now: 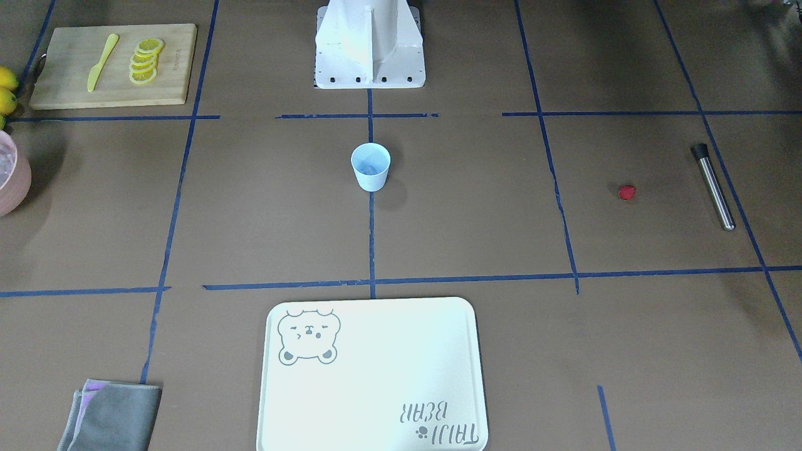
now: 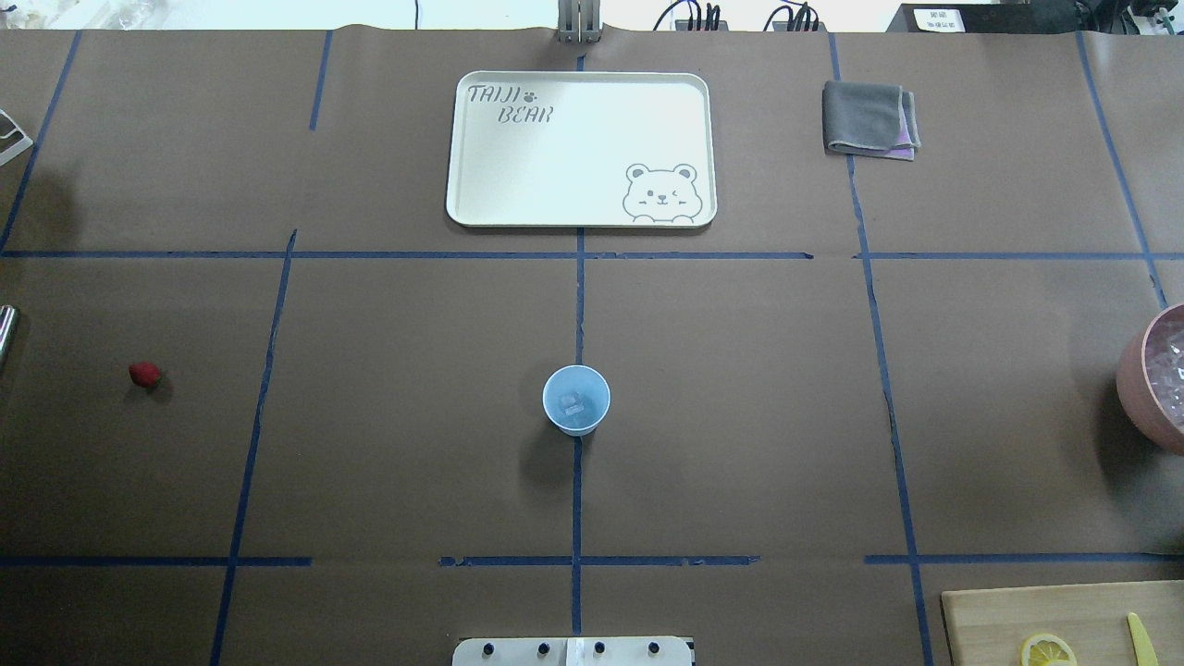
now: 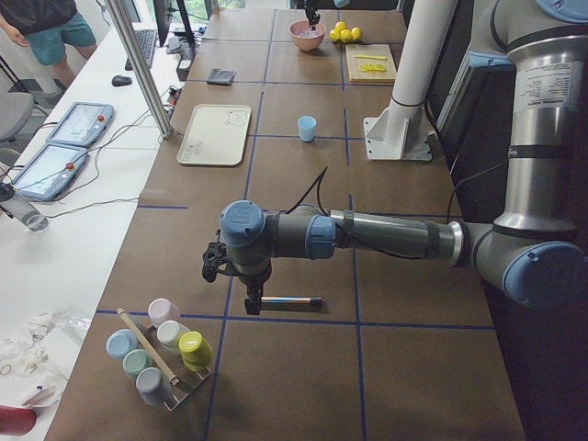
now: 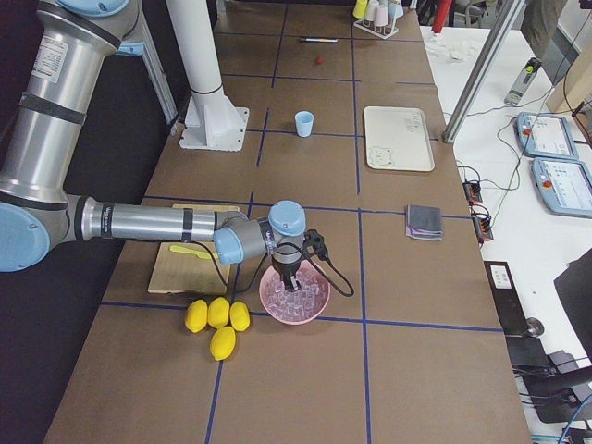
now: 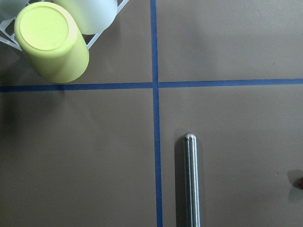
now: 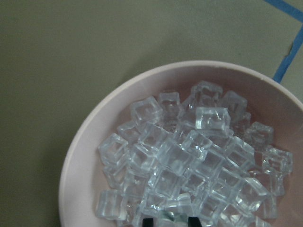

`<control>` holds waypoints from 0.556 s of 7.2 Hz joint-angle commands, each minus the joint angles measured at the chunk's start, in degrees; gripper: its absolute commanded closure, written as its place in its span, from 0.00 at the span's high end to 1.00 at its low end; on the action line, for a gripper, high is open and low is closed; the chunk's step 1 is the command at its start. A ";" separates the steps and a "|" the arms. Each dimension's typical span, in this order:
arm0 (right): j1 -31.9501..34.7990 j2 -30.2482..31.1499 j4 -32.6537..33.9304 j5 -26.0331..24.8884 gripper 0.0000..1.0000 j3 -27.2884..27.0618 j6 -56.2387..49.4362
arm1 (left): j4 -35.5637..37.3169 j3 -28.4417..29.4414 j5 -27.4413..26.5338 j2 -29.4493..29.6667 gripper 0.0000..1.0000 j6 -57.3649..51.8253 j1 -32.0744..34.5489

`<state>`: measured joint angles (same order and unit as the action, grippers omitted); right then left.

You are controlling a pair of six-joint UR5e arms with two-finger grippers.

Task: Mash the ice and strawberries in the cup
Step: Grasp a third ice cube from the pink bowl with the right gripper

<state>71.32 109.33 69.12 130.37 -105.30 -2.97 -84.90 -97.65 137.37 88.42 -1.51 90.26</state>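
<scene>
Front view: cup (image 1: 370, 166) stands upright mid-surface (image 1: 263, 207), nearer the robot-side edge. Strawberry (image 1: 626, 191) lies bare toward the surface's robot-left end. A metal rod (image 1: 713, 186) lies near it, closer to that end, not touching. Tray (image 1: 388, 351) sits at the operator-side edge. Cutting board (image 1: 62, 75) with lemon slices (image 1: 145, 61) is in the robot-side corner at the robot-right end.

Overhead: cup (image 2: 575, 400) has a pale piece of ice (image 2: 573, 403) at its bottom. Strawberry (image 2: 144, 374) is well apart from the cup, near the left end.

Left side view: left gripper (image 3: 253, 299) points down over one end of the rod (image 3: 294, 300). Can't tell whether it's spread or closed.

Left wrist: the rod's rounded tip (image 5: 191, 179) lies beside a tape line. A yellow cup (image 5: 51, 42) is in the top-left corner.

Right side view: right gripper (image 4: 292, 280) points down into the pink bowl (image 4: 314, 310) at the robot-right end, with lemons (image 4: 215, 319) just beside the bowl.

Right wrist: ice cubes (image 6: 189, 161) are heaped in the bowl (image 6: 85, 156). Two dark fingertips (image 6: 148, 221) show at the bottom edge, set apart, with a pale cube between them. Can't tell if it's clamped.
</scene>
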 commanded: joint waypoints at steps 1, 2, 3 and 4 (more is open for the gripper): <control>2.07 -2.87 0.92 1.02 0.02 -2.63 1.02 | 0.00 -0.17 0.00 0.00 1.00 0.02 0.00; 2.07 -8.12 7.11 2.33 0.00 -3.68 1.30 | 0.00 -0.18 0.00 0.00 1.00 0.02 0.00; 2.07 -13.83 14.91 2.52 0.00 -5.51 3.04 | 0.00 -0.18 0.00 0.00 1.00 0.02 0.00; 1.55 -19.89 21.61 2.78 0.00 -6.31 6.19 | 0.00 -0.18 0.00 0.00 1.00 0.02 0.00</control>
<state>73.19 96.80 82.12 132.70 -110.19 0.15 -84.90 -97.81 137.38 88.42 -1.50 90.26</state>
